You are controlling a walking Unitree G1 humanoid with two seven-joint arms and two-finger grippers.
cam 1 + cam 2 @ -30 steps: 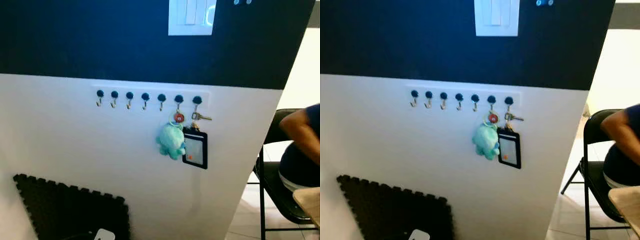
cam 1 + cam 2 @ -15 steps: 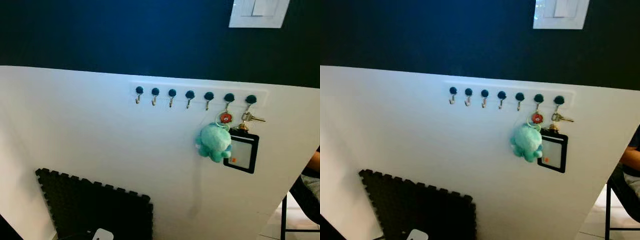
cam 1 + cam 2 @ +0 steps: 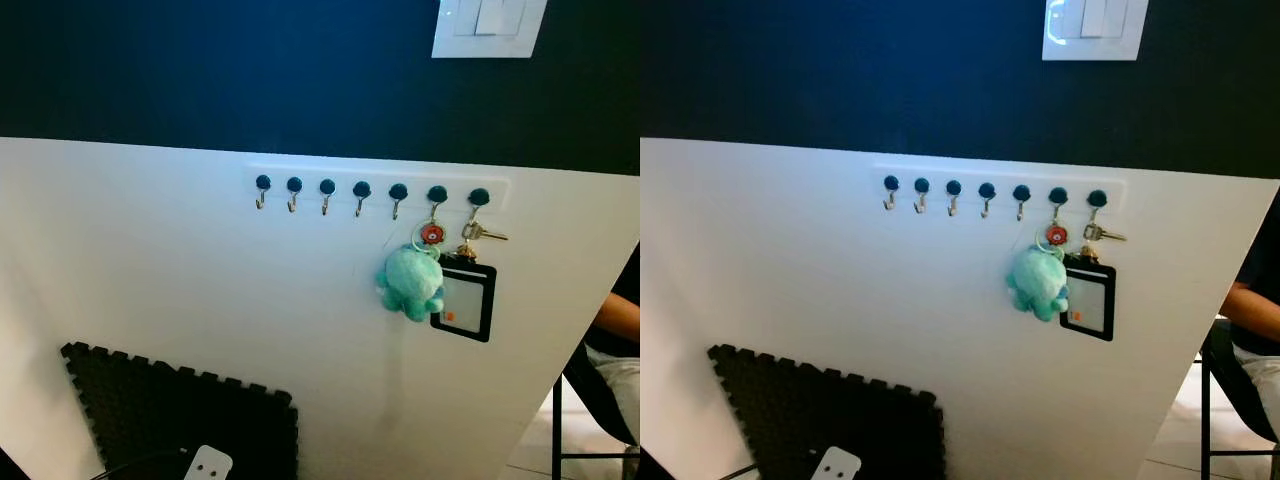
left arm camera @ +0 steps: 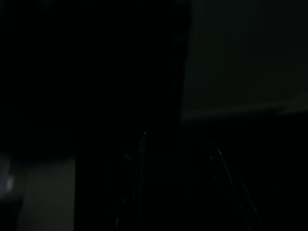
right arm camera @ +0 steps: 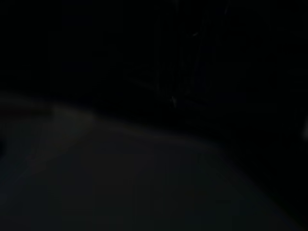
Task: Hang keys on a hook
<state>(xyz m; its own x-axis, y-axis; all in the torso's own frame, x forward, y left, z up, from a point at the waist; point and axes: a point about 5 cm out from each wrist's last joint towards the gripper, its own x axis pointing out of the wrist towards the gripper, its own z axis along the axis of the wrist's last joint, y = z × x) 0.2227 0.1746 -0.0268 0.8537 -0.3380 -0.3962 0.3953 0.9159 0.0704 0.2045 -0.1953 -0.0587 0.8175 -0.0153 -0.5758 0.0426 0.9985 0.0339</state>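
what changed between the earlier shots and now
Both grippers moved, and the head camera swung: the wall slid right across the picture, then back a little left. The row of seven dark-knobbed hooks is unchanged: the teal plush octopus keyring hangs on the sixth, the keys with the black card holder on the seventh. Nothing was grasped or released.

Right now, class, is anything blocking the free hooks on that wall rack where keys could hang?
Nothing visible blocks them. The five left hooks hang bare against the white wall. The two rightmost are taken: a green plush toy on one, keys with a card holder on the other.
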